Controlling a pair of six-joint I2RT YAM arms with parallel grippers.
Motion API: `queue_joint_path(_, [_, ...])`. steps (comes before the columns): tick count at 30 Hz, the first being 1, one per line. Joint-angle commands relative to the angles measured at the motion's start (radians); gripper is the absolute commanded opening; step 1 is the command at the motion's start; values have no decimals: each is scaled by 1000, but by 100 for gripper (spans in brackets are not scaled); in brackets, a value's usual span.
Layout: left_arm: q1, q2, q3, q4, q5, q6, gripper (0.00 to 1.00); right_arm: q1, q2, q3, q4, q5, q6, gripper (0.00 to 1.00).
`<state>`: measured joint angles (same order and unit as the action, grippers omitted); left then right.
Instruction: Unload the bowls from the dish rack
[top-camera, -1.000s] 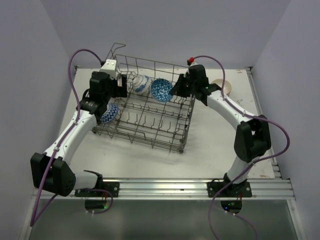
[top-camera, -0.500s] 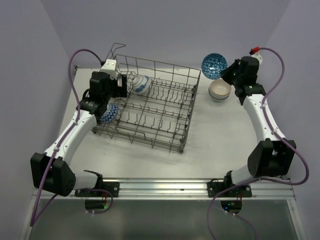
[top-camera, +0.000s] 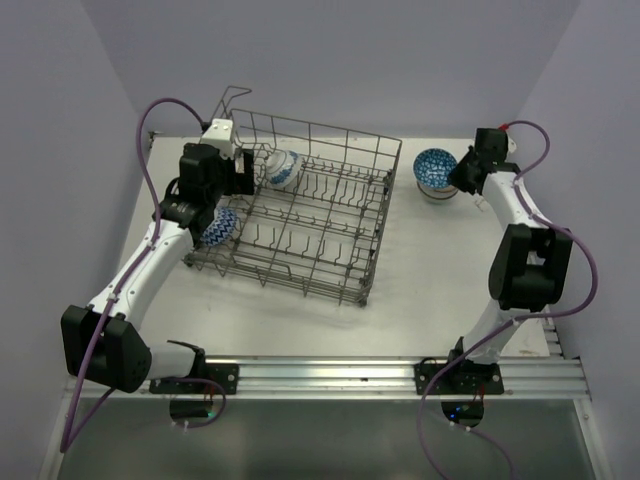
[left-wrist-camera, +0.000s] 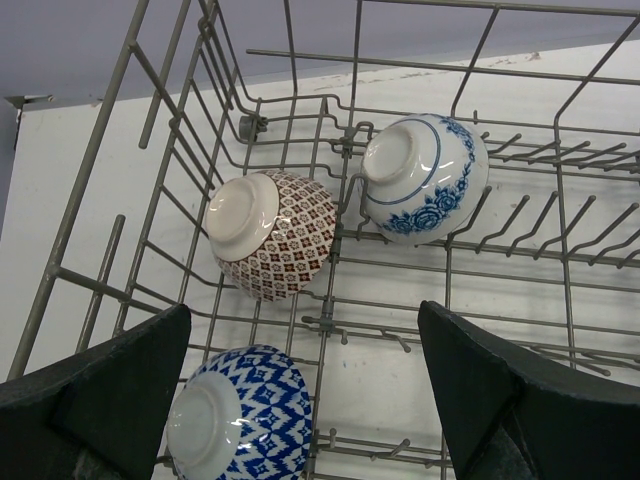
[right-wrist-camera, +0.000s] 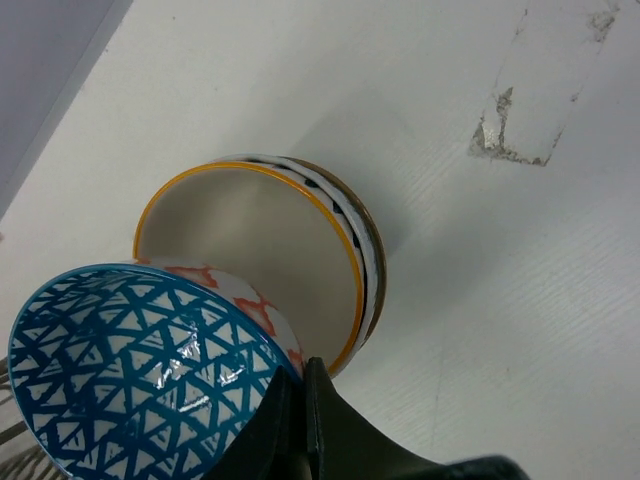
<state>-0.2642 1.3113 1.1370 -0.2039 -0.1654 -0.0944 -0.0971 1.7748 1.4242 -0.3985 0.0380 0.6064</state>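
While the right gripper (right-wrist-camera: 300, 405) pinches the rim of the blue triangle-patterned bowl (right-wrist-camera: 130, 375) between almost closed jaws, we hold that bowl tilted over the yellow-rimmed bowl (right-wrist-camera: 255, 255). That one sits on the table (right-wrist-camera: 500, 300) outside the dish rack (top-camera: 300, 225), at about two o'clock from it in the overhead view. We cannot tell whether the held bowl already rests inside the lower one.

Our left gripper (left-wrist-camera: 304, 308) hangs over the rack's nine o'clock end with jaws wide and nothing between them. Three bowls lie below it, feet turned up towards the wrist camera:
- a brown-red patterned bowl (left-wrist-camera: 275, 235) at eleven o'clock
- a floral bowl (left-wrist-camera: 425, 175) at one o'clock
- a blue-and-white bowl (left-wrist-camera: 240, 420) at seven o'clock

We judge the unloading roughly half done.

The nearest risk is on the right. If we let go while the bowl is tilted and off-centre, it could strike the yellow rim, slide off and roll, or tip what it lands on. The thin pinch on a glazed rim could also slip first.

On the left, wide jaws coming down among the wires could catch a tine. A grip on a rounded glazed wall might squeeze the bowl out sideways.
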Motion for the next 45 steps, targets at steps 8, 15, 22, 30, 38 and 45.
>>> queue_joint_path(8, [-6, 6, 41, 11, -16, -11, 100, -26, 44, 130, 27, 10, -31, 0])
queue_joint_path(15, [-6, 6, 44, 11, -6, -13, 100, -33, 80, 151, -17, 56, -62, 0])
queue_joint_path(22, [-6, 12, 44, 9, -3, -13, 100, -36, 112, 148, -22, 47, -69, 6])
queue_joint_path(30, [-6, 13, 44, 8, -5, -16, 100, -35, 103, 163, -20, 20, -80, 55])
queue_joint_path(38, [-6, 8, 44, 8, -3, -15, 100, -35, 12, 209, -76, 26, -100, 64])
queue_joint_path(45, [-6, 6, 41, 11, -36, -1, 100, 8, -217, 151, 3, -35, -120, 66])
